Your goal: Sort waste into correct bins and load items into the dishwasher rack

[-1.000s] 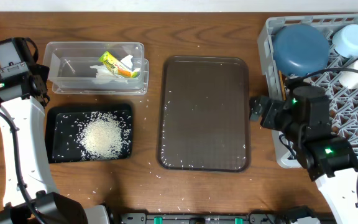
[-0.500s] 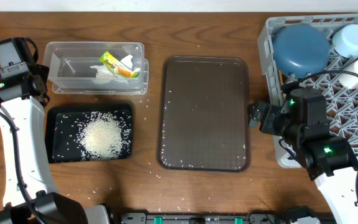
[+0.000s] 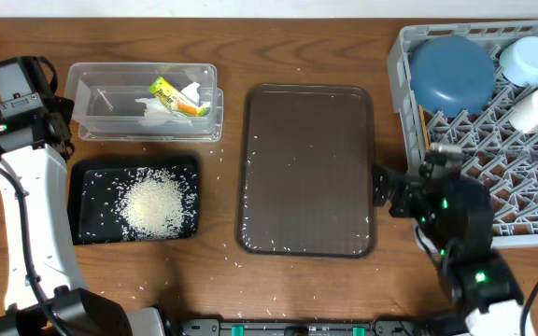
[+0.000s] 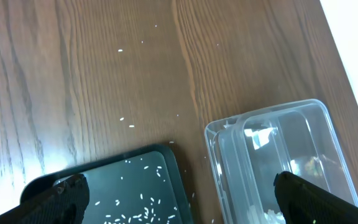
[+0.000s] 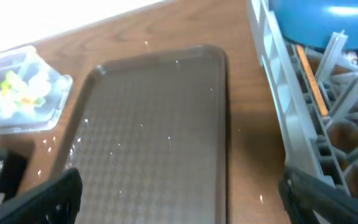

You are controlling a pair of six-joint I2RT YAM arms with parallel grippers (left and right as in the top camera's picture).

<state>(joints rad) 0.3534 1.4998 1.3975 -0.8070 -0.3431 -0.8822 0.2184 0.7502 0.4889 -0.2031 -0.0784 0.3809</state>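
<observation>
Sorting looks done, we judge: rice in black tray, napkin and wrapper in tub, bowl, cups, chopsticks in rack. Left gripper and right gripper gape empty; stray grains remain.

Brown tray beside grey rack

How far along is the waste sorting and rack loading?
Done: rice in black tray, wrapper and napkin in clear tub; bowl, pale-blue cup, white cup, chopsticks in rack. In hand: nothing, left gripper and right gripper open. Left: perhaps stray grains on the brown tray.
</observation>
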